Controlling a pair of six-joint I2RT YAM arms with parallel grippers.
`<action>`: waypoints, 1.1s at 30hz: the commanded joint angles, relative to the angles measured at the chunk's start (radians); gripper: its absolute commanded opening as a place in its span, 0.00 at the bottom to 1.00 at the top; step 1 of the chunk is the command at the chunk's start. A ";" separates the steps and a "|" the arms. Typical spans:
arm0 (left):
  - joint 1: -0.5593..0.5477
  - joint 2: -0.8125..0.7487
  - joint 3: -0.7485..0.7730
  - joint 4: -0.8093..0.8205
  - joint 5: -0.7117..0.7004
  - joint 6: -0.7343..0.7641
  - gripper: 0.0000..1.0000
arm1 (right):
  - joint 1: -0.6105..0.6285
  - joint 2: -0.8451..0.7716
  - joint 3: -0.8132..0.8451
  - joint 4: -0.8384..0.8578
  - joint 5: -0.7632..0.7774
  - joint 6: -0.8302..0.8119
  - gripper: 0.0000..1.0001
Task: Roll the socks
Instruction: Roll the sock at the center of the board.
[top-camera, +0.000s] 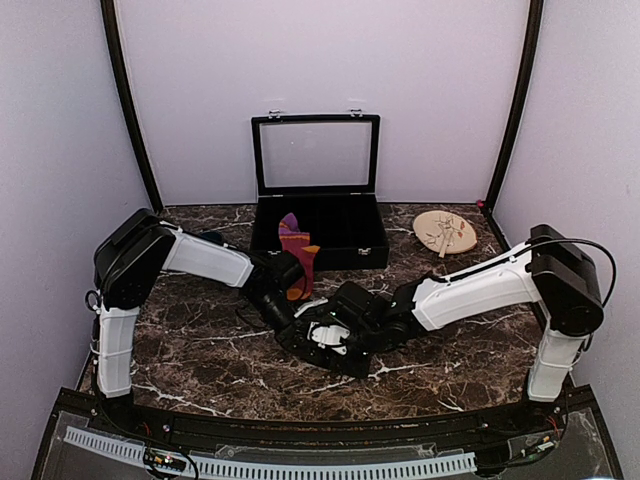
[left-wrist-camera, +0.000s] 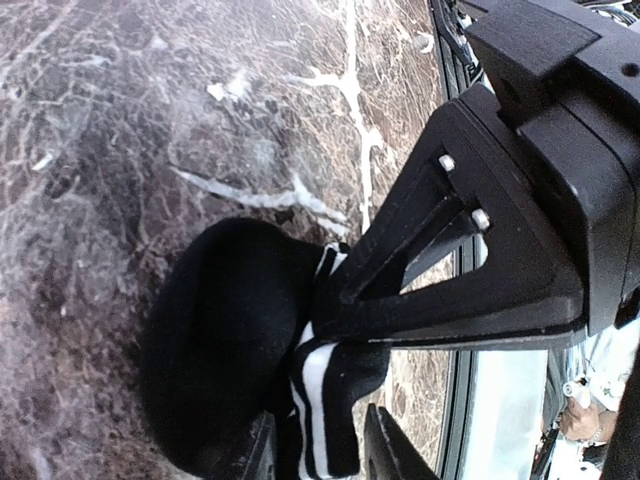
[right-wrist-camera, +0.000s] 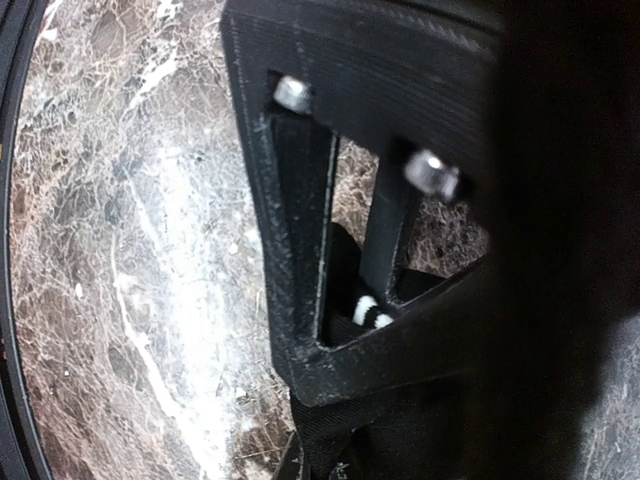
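Both arms meet at the black striped sock (left-wrist-camera: 220, 350), mid worktop (left-wrist-camera: 120, 120)
The left tool (left-wrist-camera: 320, 455) is part open, striped cuff between its fingers (left-wrist-camera: 390, 455); the right tool (left-wrist-camera: 330, 297) is shut, tip pressed to the bunched sock; the red sock (top-camera: 296, 250) lies against the open case (top-camera: 345, 258) front

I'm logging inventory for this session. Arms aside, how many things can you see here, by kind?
Socks: 2, the maroon sock and the black striped sock
Display case: 1
Wooden disc: 1
Dark item behind the left arm: 1
Total: 5
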 joint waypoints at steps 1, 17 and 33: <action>0.016 -0.015 -0.037 -0.028 -0.114 0.002 0.33 | -0.040 0.036 -0.013 -0.084 -0.032 0.079 0.00; 0.076 -0.054 -0.055 0.024 -0.163 -0.033 0.35 | -0.106 0.045 -0.016 -0.102 -0.193 0.153 0.00; 0.104 -0.159 -0.144 0.160 -0.411 -0.118 0.34 | -0.155 0.090 0.011 -0.133 -0.314 0.159 0.00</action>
